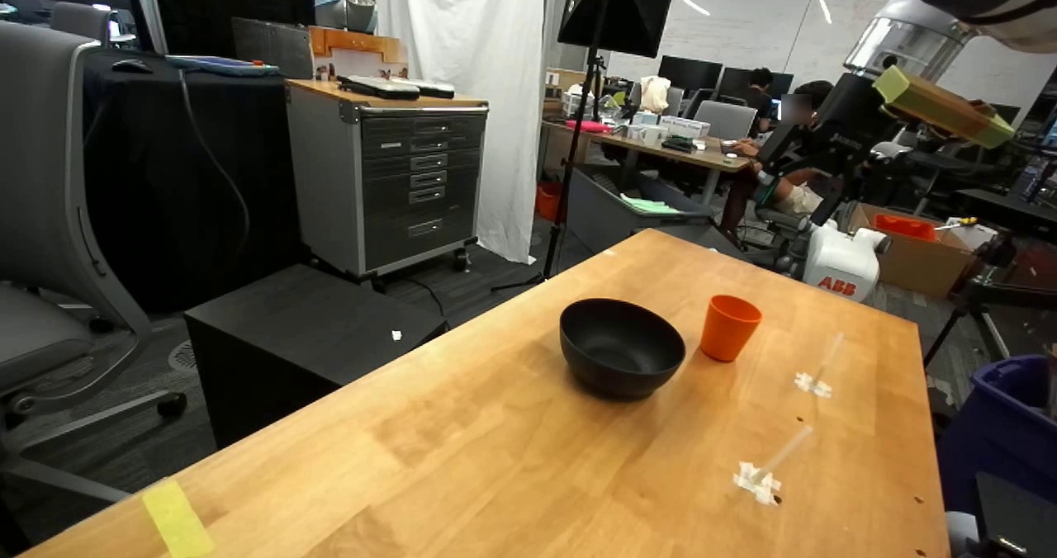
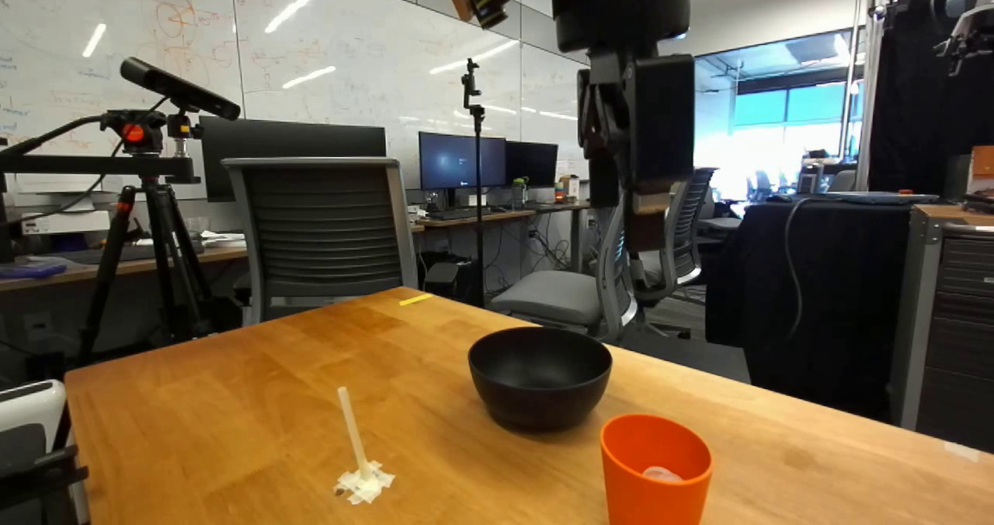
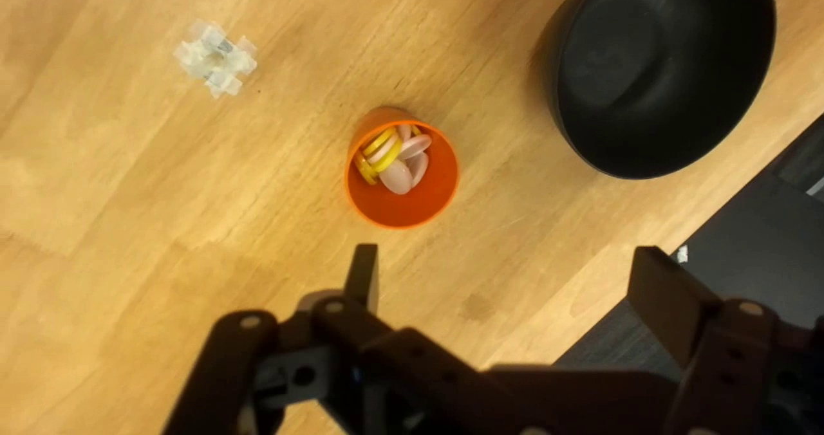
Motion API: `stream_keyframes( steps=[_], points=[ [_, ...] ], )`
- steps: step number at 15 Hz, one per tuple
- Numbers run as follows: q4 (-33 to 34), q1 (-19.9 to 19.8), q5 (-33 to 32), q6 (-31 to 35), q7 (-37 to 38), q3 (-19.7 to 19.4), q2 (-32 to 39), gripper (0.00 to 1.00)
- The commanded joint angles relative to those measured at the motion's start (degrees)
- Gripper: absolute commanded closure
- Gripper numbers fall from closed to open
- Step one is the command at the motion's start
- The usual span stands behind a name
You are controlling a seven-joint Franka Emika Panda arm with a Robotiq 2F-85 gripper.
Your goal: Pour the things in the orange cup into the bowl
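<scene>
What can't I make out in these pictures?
Wrist view: number of pink and yellow discs, since some cover others.
Wrist view: part of the black bowl, cut off by the top edge.
An exterior view: base of the orange cup, cut off by the bottom edge.
An exterior view: whiteboard writing, too faint and small to read.

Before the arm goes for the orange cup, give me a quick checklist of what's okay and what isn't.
1. Jaws open: ok, spread wide and holding nothing.
2. Cup upright: ok, standing on the table.
3. Discs in the cup: ok, yellow and pale ones show inside in the wrist view.
4. Bowl upright: ok, near the cup but not touching it.
5. Jaws lined up with the cup: not ok, in the wrist view it lies ahead of them and off center.
6. Path clear of the rods: cannot tell, the coming move isn't shown.
</scene>
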Motion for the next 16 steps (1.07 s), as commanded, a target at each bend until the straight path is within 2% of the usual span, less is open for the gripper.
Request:
stream_keyframes(
  steps=[1,7,16],
  points=[
    [2.45,-0.09,-2.19,-0.7,2.46,-0.3,2.51,0.0],
    [3.11,-0.15,-0.47,-0.2,1.24,-0.2,5.63,0.0],
    [3.44,-0.13,-1.65,0.17,2.26,-0.59,7.28,0.0]
  ],
)
